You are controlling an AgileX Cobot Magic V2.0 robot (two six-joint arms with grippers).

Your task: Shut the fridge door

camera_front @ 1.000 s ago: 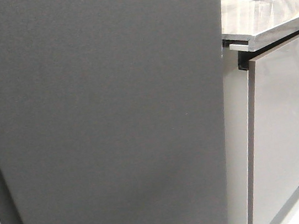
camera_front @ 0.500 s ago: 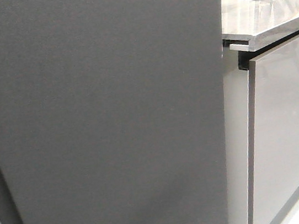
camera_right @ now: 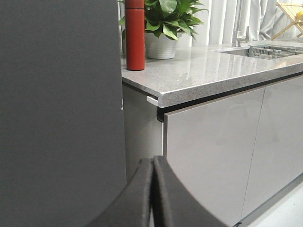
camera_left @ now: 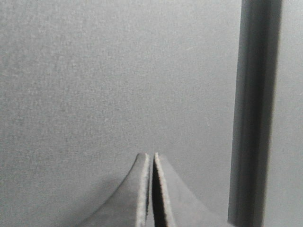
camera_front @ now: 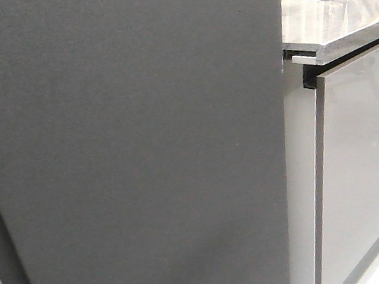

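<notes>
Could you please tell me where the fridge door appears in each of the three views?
Front view: the fridge door fills the left and centre.
Left wrist view: it fills the frame behind the shut left gripper.
Right wrist view: it takes up the left side.
Shared landmark: the countertop.

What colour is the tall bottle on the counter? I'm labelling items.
Red; the bottle shows best in the right wrist view.

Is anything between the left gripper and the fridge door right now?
Nothing visible. In the left wrist view the left gripper, fingers together, points straight at the fridge door with only bare dark-grey surface ahead. Whether the tips already touch it cannot be told. The front view shows neither arm.
</notes>
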